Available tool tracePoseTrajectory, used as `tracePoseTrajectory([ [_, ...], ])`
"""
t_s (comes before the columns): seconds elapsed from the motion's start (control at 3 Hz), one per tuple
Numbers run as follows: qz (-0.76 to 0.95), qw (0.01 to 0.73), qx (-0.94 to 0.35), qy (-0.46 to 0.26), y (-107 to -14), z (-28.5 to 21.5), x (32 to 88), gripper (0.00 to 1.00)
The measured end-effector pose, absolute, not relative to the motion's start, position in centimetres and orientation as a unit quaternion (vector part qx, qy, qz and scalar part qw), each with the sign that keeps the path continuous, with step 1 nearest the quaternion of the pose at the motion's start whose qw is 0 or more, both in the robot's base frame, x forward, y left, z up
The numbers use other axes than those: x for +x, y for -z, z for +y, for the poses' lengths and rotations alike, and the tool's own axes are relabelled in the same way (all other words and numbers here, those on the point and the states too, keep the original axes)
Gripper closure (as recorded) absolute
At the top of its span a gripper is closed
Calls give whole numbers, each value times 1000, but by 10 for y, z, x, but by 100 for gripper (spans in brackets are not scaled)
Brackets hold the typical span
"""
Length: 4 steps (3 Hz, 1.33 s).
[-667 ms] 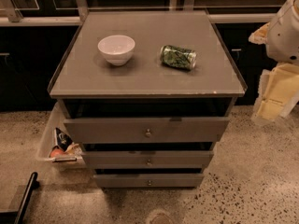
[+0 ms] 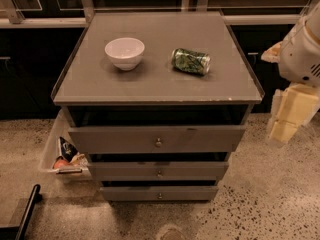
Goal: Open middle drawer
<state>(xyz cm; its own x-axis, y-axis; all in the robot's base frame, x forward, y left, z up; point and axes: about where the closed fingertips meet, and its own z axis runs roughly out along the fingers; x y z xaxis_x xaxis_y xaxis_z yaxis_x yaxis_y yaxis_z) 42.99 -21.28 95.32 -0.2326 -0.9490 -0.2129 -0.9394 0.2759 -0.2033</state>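
Above the speckled floor [image 2: 260, 204], the gripper [image 2: 292, 115] hung right of the bench [image 2: 160, 84], apart from the middle drawer [image 2: 158, 170], its state unclear.

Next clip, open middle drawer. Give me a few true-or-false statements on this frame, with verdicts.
1. The white bowl sits on the cabinet top, left of the green can. True.
2. The green can stands upright. False: it lies on its side.
3. The gripper is touching the middle drawer. False: it hangs at the right edge of the view, apart from every drawer.
4. The middle drawer has one small round knob at the centre of its front. True.
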Motion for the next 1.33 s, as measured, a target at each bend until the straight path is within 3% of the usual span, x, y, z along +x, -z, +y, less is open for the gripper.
tracePoseTrajectory([
  [1.33, 763, 123, -633, -39, -778, -197, 369, 0],
])
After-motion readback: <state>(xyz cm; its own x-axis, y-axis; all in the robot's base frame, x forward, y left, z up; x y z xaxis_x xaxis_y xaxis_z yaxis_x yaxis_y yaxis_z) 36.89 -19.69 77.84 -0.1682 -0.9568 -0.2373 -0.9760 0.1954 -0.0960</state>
